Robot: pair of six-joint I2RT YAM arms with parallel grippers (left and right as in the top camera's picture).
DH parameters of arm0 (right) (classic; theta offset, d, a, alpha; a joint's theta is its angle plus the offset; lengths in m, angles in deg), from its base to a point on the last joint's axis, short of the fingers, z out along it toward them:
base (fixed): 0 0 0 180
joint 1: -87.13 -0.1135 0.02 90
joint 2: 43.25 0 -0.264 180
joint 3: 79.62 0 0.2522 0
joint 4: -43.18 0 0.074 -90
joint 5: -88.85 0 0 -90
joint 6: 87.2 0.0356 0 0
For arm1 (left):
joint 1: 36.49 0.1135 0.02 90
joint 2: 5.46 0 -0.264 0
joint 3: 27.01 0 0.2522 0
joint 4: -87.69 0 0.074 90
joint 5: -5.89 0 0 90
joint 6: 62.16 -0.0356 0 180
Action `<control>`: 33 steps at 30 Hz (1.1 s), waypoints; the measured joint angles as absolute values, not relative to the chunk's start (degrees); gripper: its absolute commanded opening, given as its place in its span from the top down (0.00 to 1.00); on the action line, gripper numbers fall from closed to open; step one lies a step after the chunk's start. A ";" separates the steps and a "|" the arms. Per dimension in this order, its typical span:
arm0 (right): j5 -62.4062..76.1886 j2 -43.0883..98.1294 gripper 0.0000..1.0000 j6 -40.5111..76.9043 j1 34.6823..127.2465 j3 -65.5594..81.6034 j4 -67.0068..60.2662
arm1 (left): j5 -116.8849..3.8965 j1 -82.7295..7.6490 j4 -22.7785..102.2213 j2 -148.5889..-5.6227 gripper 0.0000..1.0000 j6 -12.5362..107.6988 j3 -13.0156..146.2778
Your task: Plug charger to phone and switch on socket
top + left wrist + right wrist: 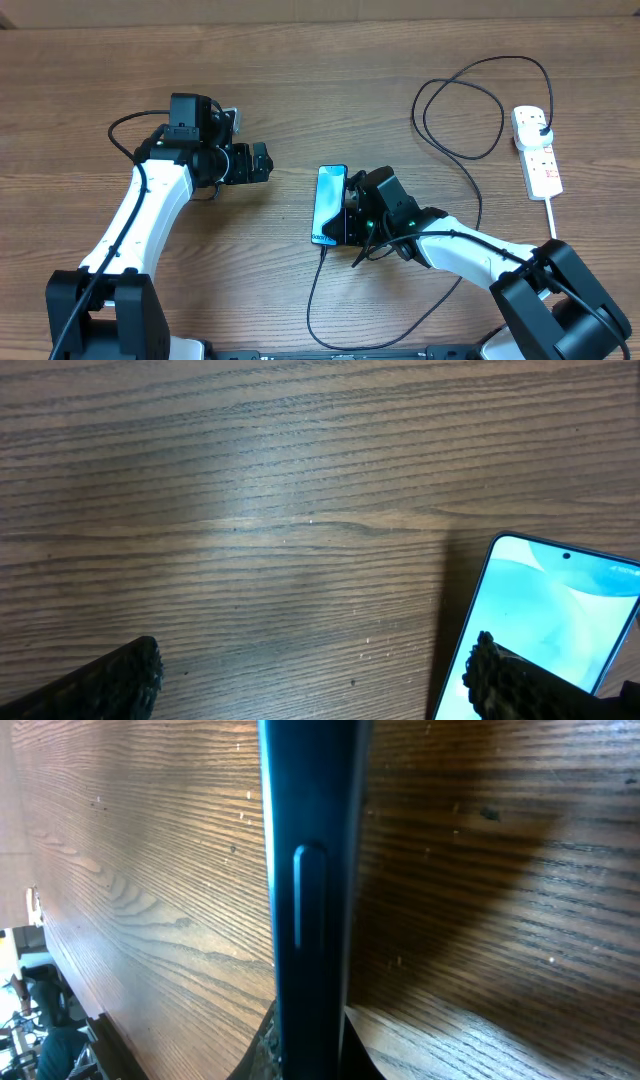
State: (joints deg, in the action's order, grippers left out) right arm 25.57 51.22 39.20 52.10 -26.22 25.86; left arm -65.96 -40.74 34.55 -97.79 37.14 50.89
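1. Overhead: phone (329,205) sits mid-table, its right long edge pinched in the clenched right gripper (350,212).
2. Charger (541,129) leaves the phone's near end and loops right to the socket (537,155) near the table's right edge.
3. Left gripper (262,162) hovers left of the phone, jaws spread wide, apart from it.
4. Wood-grain table (300,80) shows beyond the phone.

White arm links (140,215), black joints (195,160)

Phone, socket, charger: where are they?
phone (329,205), overhead view, middle of its screen.
socket (540,160), overhead view, middle of the white strip.
charger (311,290), overhead view, cable stretch below the phone.
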 measured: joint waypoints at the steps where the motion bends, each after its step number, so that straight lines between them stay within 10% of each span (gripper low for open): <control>1: 25.52 51.22 0.96 39.20 52.10 -26.22 25.89 | -65.96 -40.74 34.55 -97.79 0.01 37.14 50.89; 33: 25.46 51.22 0.94 39.18 52.10 -26.22 25.71 | -65.96 -40.74 34.53 -97.79 0.00 37.14 50.89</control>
